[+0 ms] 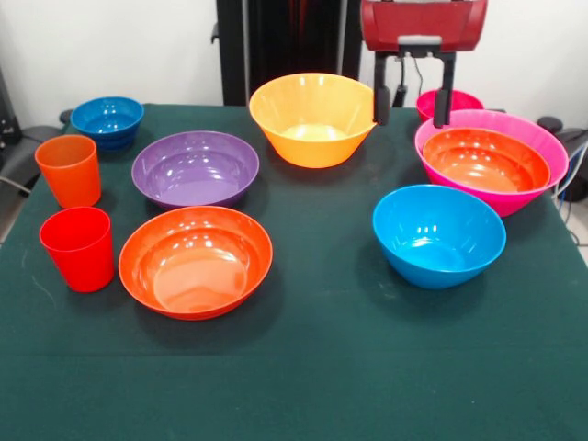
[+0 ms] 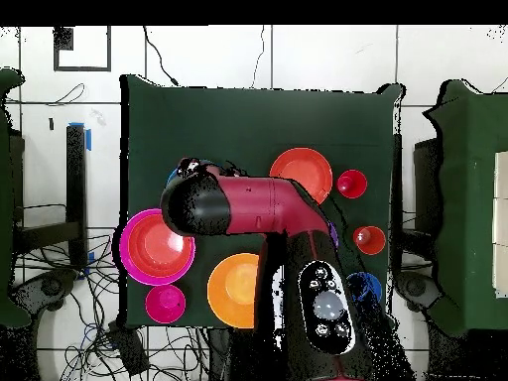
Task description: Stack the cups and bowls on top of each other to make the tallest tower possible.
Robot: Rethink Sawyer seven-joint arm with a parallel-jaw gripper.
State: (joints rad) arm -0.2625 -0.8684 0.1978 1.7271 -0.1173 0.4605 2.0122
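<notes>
Dark green cloth covers the table (image 1: pixel 303 386), with a white wall behind it and the robot's black pedestal (image 1: pixel 285 46) at the far side. Going left to right in the front view: a small blue glossy plastic bowl (image 1: pixel 107 119) sits at the far left corner; nearer, an orange straight-sided plastic tumbler (image 1: pixel 69 171) stands upright, and just in front of it a red straight-sided plastic tumbler (image 1: pixel 78 248), both open end up. Beside them lies a purple round plastic bowl (image 1: pixel 195 168), and in front of that, close to it, a shallow red-orange plastic bowl (image 1: pixel 196 262). Further back, near the middle, stands a deep yellow-orange plastic bowl (image 1: pixel 311 118). Right of it the red and black arm's gripper (image 1: pixel 412 104) hangs above the table with its two black fingers (image 1: pixel 381 103) spread apart and nothing between them, between the yellow-orange bowl and the pile on the right. Behind the gripper a small pink-red bowl (image 1: pixel 448 103) shows partly. On the right, the tower (image 1: pixel 491 161) is a large magenta-pink bowl with a second shallow red-orange bowl (image 1: pixel 485 159) nested inside it. In front of the tower, apart from it, sits a larger blue plastic bowl (image 1: pixel 438 234). From overhead the arm (image 2: pixel 253 206) crosses the table's middle and hides much of it
</notes>
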